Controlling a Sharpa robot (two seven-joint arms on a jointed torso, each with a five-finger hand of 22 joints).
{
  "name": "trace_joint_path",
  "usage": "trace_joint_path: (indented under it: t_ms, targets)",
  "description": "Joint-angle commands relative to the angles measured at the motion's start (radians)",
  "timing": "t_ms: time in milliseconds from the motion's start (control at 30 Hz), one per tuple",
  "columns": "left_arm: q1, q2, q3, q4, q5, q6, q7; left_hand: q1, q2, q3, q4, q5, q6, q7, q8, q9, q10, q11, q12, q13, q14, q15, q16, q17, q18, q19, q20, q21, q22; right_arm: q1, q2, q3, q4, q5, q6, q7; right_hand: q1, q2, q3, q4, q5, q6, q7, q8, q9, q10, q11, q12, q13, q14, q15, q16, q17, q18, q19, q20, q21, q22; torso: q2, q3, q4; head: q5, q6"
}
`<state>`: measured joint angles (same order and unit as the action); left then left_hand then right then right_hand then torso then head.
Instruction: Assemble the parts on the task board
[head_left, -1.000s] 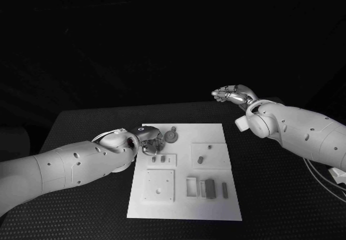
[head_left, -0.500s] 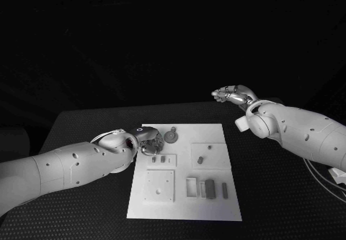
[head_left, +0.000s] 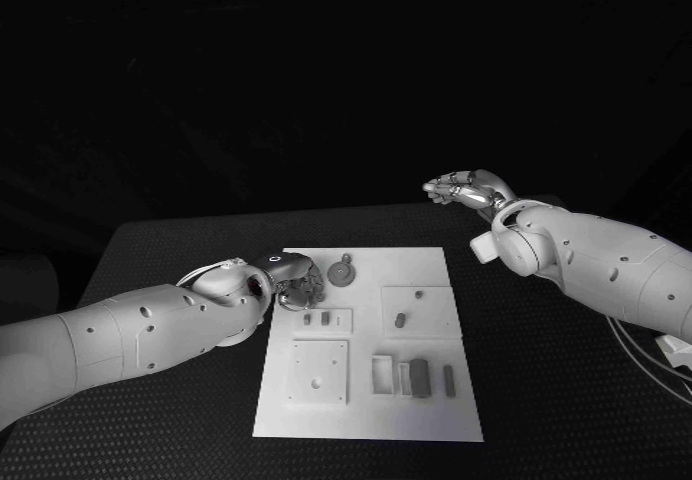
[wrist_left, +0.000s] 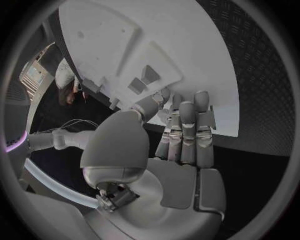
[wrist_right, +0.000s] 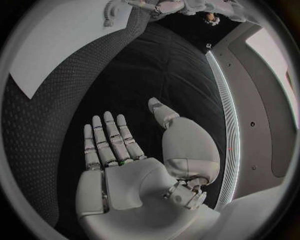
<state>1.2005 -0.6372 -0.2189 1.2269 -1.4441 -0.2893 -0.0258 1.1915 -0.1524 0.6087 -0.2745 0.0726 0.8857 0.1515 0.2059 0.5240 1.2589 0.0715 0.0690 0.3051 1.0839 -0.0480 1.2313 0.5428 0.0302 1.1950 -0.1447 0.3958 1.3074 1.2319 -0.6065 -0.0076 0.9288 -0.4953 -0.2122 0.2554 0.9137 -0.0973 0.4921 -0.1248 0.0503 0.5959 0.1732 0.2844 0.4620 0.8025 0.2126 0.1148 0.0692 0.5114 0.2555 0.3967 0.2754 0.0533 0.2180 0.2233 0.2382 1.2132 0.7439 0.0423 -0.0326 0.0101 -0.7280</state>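
Two white arms are seen over the black table (head_left: 173, 250), with the task board (head_left: 375, 400) laid at the centre. At roughly nine o'clock of the board, the left hand (head_left: 299, 283) is held low at the board's left edge, its wrist turned slightly further toward the board than a second ago and its fingers (wrist_left: 187, 131) drawn back a little from the round grey part (head_left: 342, 271) near the board's far edge. In the left wrist view the fingers are shown side by side and nearly straight, the thumb set against them; whether a piece is pinched between them cannot be told. Small grey parts (head_left: 420, 377) are lying in the recesses across the board, at about six o'clock of the round one. At two o'clock of the board, well apart from it, the right hand (head_left: 464, 188) is raised above the table's far edge, unchanged from the earlier frames; in the right wrist view its fingers (wrist_right: 109, 137) are spread flat, released, with nothing held.
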Motion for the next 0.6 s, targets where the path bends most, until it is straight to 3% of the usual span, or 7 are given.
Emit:
trace_joint_path:
  t_ms: [33,200,300,467,600]
  targets:
    - [-0.001,-0.009,0.000,-0.004,0.002,-0.014,-0.008,0.001,-0.011,-0.003,-0.002,-0.004,-0.008,0.001,-0.004,-0.001,-0.007,0.000,0.000,0.000,0.002,0.008,0.004,-0.001,0.046,0.000,0.006,0.002,0.022,-0.001,-0.004,0.000,0.004,-0.024,0.010,0.007,0.009,0.009,-0.003,-0.005,0.000,-0.003,0.048,0.006,-0.002,0.007,0.002,-0.007,0.000,0.003,0.006,-0.003,0.003,-0.005,0.010,0.000,-0.004,0.016,0.000,-0.0001,0.0005,-0.001,0.002]
    - [-0.001,-0.028,0.008,-0.013,0.023,-0.050,0.002,0.007,-0.011,0.001,-0.002,-0.004,-0.001,0.002,0.003,0.002,-0.011,0.002,-0.001,0.001,-0.001,0.010,0.003,-0.003,0.047,-0.002,0.007,0.001,0.022,-0.006,-0.017,0.000,0.019,-0.094,0.018,0.001,0.064,0.021,0.013,-0.057,0.000,0.005,0.048,0.015,-0.003,0.025,0.001,0.000,0.004,0.030,0.010,0.010,0.010,0.013,0.059,-0.008,0.010,0.047,0.000,0.0000,0.0006,-0.003,0.002]
    - [0.000,-0.037,0.026,-0.028,0.082,-0.064,0.010,0.011,-0.010,0.007,-0.001,-0.004,0.014,0.003,0.014,0.006,-0.014,0.003,0.000,0.001,-0.007,0.011,0.000,-0.006,0.046,-0.007,0.009,-0.003,0.021,-0.010,-0.026,0.000,0.034,-0.142,0.022,-0.005,0.093,0.025,0.021,-0.091,0.000,0.016,0.048,0.024,-0.003,0.045,0.000,0.009,0.006,0.059,0.008,0.024,0.018,0.030,0.103,-0.012,0.019,0.044,-0.001,0.0001,-0.0003,-0.005,0.006]
    - [0.002,-0.054,0.051,-0.038,0.271,-0.092,0.034,-0.002,-0.008,0.015,0.011,-0.009,0.027,0.010,0.028,0.011,-0.016,0.010,0.000,0.004,-0.048,0.019,-0.047,-0.030,0.035,-0.054,0.021,-0.039,0.007,-0.015,-0.041,0.000,0.059,-0.234,0.023,-0.018,0.134,0.033,0.037,-0.138,0.000,0.048,0.046,0.044,0.001,0.097,-0.004,0.032,0.014,0.123,-0.014,0.056,0.035,0.057,0.175,-0.018,0.028,0.034,-0.001,0.0008,-0.0010,-0.010,0.010]
    - [0.010,-0.073,0.067,-0.041,0.585,-0.099,0.074,-0.030,-0.005,0.008,0.023,-0.011,0.027,0.016,0.038,0.015,-0.028,0.021,0.000,0.007,-0.099,0.034,-0.138,-0.074,0.015,-0.117,0.037,-0.110,-0.030,-0.021,-0.058,0.000,0.086,-0.332,0.016,-0.039,0.167,0.035,0.049,-0.165,0.000,0.081,0.045,0.061,0.003,0.143,-0.011,0.051,0.020,0.172,-0.033,0.077,0.051,0.077,0.232,-0.019,0.028,0.020,-0.001,0.0008,-0.0005,-0.015,0.012]
